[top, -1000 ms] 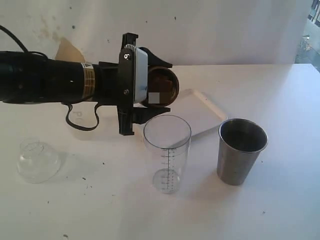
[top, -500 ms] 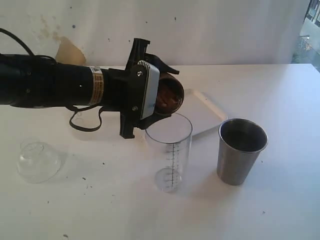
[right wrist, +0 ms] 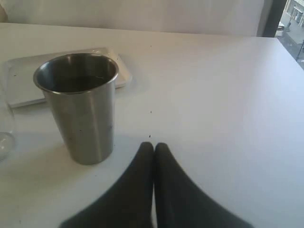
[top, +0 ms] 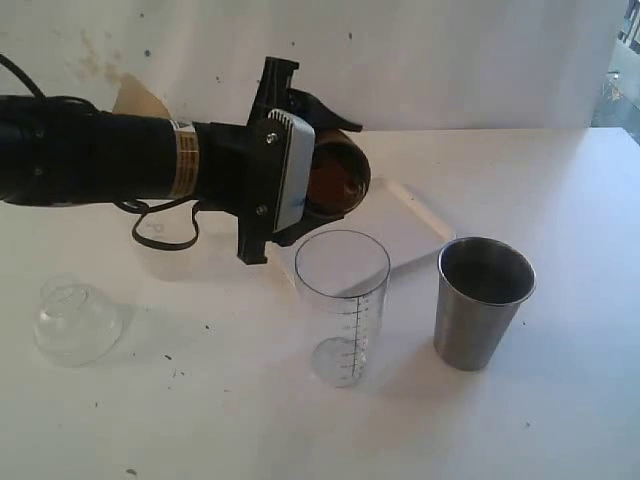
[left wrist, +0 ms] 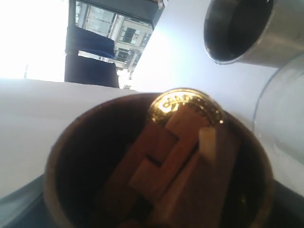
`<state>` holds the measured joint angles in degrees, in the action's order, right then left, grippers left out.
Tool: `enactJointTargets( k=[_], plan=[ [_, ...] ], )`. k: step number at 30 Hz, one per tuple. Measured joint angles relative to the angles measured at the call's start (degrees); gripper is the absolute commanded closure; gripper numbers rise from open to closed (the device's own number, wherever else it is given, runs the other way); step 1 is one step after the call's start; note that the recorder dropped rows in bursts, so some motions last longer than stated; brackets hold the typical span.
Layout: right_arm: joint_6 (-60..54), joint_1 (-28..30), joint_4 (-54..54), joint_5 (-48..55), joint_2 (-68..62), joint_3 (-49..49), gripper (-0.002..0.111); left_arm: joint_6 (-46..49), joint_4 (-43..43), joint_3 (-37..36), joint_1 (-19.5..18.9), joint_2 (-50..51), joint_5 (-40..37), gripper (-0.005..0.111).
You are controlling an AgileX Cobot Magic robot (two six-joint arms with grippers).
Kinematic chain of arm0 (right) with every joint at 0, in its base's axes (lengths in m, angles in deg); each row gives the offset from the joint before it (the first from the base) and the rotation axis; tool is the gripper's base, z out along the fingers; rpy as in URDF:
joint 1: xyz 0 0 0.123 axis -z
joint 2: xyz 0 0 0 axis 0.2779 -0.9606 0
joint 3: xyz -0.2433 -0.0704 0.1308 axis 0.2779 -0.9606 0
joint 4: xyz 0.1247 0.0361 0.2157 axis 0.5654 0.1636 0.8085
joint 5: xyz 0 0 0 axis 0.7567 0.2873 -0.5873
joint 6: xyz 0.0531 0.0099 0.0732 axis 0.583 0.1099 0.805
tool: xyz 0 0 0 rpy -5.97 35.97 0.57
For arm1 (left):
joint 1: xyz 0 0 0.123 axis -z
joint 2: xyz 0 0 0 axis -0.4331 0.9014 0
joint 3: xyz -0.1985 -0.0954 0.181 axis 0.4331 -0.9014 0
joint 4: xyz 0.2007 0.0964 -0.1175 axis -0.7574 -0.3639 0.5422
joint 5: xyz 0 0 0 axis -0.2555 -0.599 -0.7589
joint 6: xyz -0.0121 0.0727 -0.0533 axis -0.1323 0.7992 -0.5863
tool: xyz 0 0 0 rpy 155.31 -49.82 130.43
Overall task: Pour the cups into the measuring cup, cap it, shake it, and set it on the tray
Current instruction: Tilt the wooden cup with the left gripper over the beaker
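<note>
Wooden cup (top: 340, 182), clamped in the left pincer (top: 318, 172), is tipped; its blocks (left wrist: 159, 164) could miss the measuring cup (top: 343, 300) below the pincer

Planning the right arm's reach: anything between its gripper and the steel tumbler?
No, just bare table between the right gripper and the tumbler, per the right wrist view.

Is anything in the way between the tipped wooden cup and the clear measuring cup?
Nothing visible. The wooden cup hangs tilted just above the open measuring cup; the dome lid lies apart on the table.
</note>
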<state>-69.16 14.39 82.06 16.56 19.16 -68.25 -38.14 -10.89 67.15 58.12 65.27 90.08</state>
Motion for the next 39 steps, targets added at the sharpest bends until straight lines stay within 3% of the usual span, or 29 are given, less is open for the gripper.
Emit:
enactJointTargets(
  k=[13, 20, 39],
  plan=[
    [0.00, 0.00, 0.00, 0.00, 0.00, 0.00, 0.108, -1.04, 0.09, -0.90, 0.00, -1.23, 0.89, 0.107],
    [0.00, 0.00, 0.00, 0.00, 0.00, 0.00, 0.108, -0.31, 0.09, -1.14, 3.15, -1.23, -6.60, 0.107],
    [0.00, 0.00, 0.00, 0.00, 0.00, 0.00, 0.108, 12.37, 0.09, -1.14, 4.56, -1.23, -12.46, 0.107]
  ],
)
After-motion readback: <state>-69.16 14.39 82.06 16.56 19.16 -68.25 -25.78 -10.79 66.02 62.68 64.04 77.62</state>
